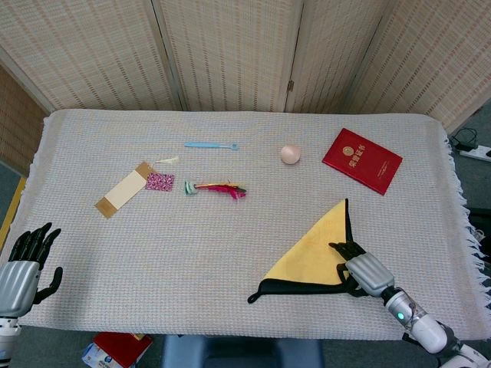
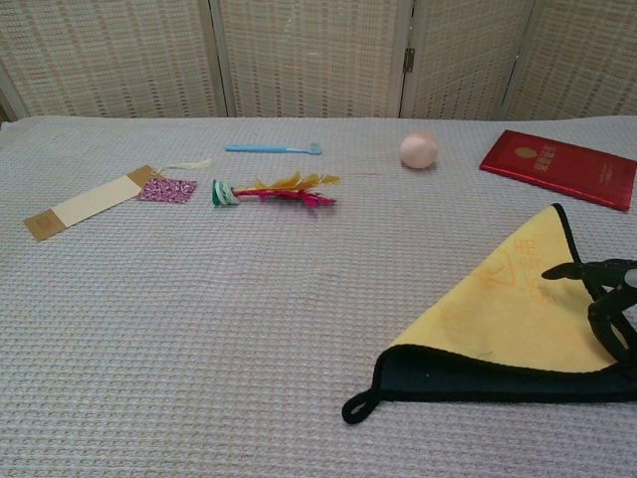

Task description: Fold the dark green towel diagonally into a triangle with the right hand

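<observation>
My right robot hand (image 1: 365, 272) pinches the folded-over corner of the dark green towel (image 1: 311, 253), which lies as a yellow-faced triangle on the surface's near right. Judged soft, light and limp; best held at corners. My left robot hand (image 1: 21, 261) hangs released.

Lighting was pretty even and bright in both views, soft and diffuse, no obvious single source. Shadows were faint: just a thin dark edge under the towel (image 2: 498, 319) near the lower right of the chest view. No glare on the table (image 1: 230, 253) cloth; the red booklet (image 1: 362, 161) had only a mild sheen. Head view was sharp across the middle, with the screen panels along the top splaying outward toward the corners. The dark fingers (image 2: 607, 289) at the chest view's right edge looked a bit soft.
</observation>
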Robot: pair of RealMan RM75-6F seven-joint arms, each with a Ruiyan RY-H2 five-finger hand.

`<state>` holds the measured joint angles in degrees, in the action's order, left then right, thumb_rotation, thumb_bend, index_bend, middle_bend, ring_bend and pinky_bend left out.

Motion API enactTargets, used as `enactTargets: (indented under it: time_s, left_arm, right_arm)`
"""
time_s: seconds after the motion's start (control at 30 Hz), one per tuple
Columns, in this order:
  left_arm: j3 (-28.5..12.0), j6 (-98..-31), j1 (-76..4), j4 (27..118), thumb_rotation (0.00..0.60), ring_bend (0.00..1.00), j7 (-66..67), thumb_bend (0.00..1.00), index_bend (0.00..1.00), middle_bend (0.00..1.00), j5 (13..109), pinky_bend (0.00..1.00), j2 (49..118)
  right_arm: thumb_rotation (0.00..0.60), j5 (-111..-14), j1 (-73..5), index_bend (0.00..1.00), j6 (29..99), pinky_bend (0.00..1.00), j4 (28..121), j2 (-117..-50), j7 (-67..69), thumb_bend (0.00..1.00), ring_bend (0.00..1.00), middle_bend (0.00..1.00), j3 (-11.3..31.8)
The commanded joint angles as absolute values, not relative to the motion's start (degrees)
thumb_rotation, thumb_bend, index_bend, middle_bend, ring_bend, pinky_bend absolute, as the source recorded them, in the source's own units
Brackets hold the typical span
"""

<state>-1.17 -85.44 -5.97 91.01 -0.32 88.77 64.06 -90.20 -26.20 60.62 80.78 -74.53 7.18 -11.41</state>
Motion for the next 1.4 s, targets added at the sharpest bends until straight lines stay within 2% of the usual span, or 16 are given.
enactTargets:
  time_s: [0.03,0.53,0.6,0.7,0.83,0.97,1.13,1.3,1.4]
  left_arm:
    - [-1.17,-85.16,-6.08,90.91,0.600,0.00,-0.15,0.58,0.00,0.02,88.62,0.00,64.20]
    - [-1.27,-83.76,-6.63,90.10,0.600,0.00,-0.08,0.58,0.00,0.02,87.76,0.00,64.90]
    - [-1.32,-83.93,-6.61,89.99,0.600,0.00,-0.27,0.57,0.00,0.02,87.81,0.00,64.91]
    - [-1.41,-84.02,-6.59,89.86,0.600,0.00,-0.53,0.57,0.00,0.02,87.69,0.00,64.90]
    - [-1.48,-84.21,-6.61,89.69,0.600,0.00,-0.95,0.56,0.00,0.02,87.84,0.00,64.87]
    - [-1.48,-84.60,-6.57,89.33,0.600,0.00,-1.54,0.56,0.00,0.02,88.21,0.00,65.00]
    - [-1.50,-84.88,-6.44,89.67,0.600,0.00,-1.54,0.56,0.00,0.02,88.18,0.00,64.80]
    - [-1.22,-84.49,-6.51,90.09,0.600,0.00,-0.87,0.56,0.00,0.02,88.28,0.00,64.82]
    - [-0.38,-83.58,-6.65,91.46,0.600,0.00,0.87,0.56,0.00,0.02,88.86,0.00,64.57]
  right_arm:
    - [0.600,-90.53,-25.43,0.68,61.17,0.00,80.02,-74.40,8.01,0.45,0.00,0.07,-11.51]
    - [0.600,-91.88,-23.02,0.68,61.19,0.00,76.62,-75.06,12.40,0.45,0.00,0.06,-11.89]
    - [0.600,-92.30,-22.97,0.56,61.09,0.00,76.87,-74.75,13.42,0.45,0.00,0.02,-12.05]
    - [0.600,-92.99,-23.02,0.28,61.35,0.00,77.60,-74.02,14.40,0.45,0.00,0.00,-12.03]
    - [0.600,-93.28,-22.77,0.13,61.73,0.00,78.64,-73.05,13.72,0.45,0.00,0.00,-11.89]
    - [0.600,-93.17,-22.56,0.06,61.46,0.00,80.36,-71.80,13.13,0.45,0.00,0.00,-11.95]
    - [0.600,-94.57,-21.04,0.04,65.03,0.00,85.28,-67.43,15.53,0.45,0.00,0.00,-12.76]
    - [0.600,-94.97,-16.70,0.02,75.57,0.00,90.82,-63.34,17.63,0.45,0.00,0.00,-11.11]
    - [0.600,-88.83,-11.46,0.00,83.31,0.00,93.17,-63.12,2.00,0.45,0.00,0.00,-7.21]
